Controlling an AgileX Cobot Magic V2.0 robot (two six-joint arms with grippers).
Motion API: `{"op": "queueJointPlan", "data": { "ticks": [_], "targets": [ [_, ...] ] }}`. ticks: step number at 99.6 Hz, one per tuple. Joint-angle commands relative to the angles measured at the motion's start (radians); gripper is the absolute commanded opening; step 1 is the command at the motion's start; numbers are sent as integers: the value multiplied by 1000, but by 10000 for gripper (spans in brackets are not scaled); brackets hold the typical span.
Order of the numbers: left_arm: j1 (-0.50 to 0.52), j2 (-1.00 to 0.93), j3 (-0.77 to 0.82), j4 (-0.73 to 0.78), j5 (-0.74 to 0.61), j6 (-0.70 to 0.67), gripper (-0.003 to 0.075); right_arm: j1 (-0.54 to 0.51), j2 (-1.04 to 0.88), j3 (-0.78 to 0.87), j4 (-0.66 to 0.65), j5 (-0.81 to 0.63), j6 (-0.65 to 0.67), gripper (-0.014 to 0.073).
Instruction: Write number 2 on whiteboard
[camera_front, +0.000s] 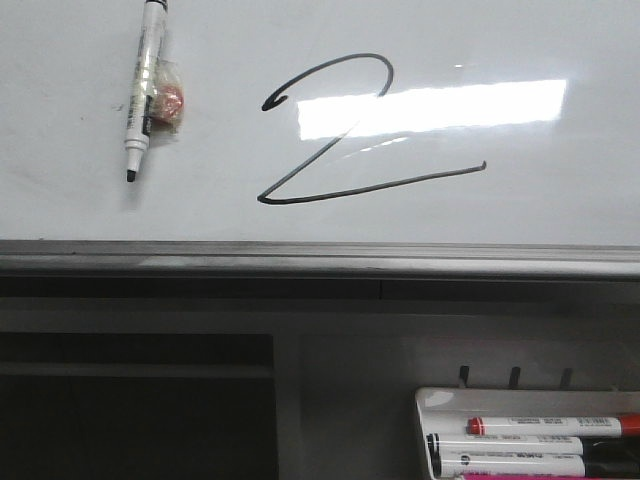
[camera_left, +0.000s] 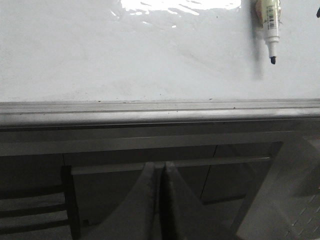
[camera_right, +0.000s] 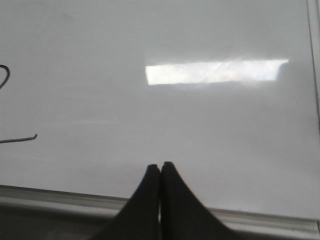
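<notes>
Front view: taken first.
Whiteboard (camera_front: 90, 215): fills the upper half; grey metal lower edge runs level across the frame; top and both sides cut off.
Number 2 (camera_front: 350, 130): one, drawn in thin black line at the board's centre; upright, hooked start at left, loop at top, long base stroke running left to right and rising slightly toward the right; bright rectangular reflection crosses its middle.
Marker on board (camera_front: 143, 85): one, uncapped, long axis near vertical, black tip pointing down; top end cut off by the frame.
Small wrapped item (camera_front: 166, 100): one, touching the marker's right side, red and clear; hard to identify.
Tray (camera_front: 440, 400): one, white, lower right below the board; three markers counted in it, lying horizontally, a fourth pink strip at the bottom edge possibly another; right part cut off.
Grippers: neither seen here.

Left wrist view:
Left gripper (camera_left: 161, 200): jaws pressed together, nothing between them; tips below the board's frame.
Marker (camera_left: 270, 27): tip pointing toward the frame; upper body cut off.
Number 2: only a small black bit visible at the upper right edge.

Right wrist view:
Right gripper (camera_right: 160, 195): jaws closed against each other, holding nothing; over the board's lower margin.
Number 2 (camera_right: 20, 139): only the loop's edge and the base stroke's end visible at the picture's border.
</notes>
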Motion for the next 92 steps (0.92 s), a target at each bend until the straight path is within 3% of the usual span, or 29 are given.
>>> {"op": "queueJointPlan", "data": {
  "ticks": [1, 16, 92],
  "targets": [
    [3, -26, 10, -11, -43, -7, -20, -13, 19, 25, 49, 26, -12, -71],
    [3, -26, 10, -11, -43, -7, -20, -13, 19, 25, 120, 252, -12, -71],
    [3, -26, 10, -13, -43, -7, -20, -13, -61, 25, 115, 241, -14, -71]
  ]
}}
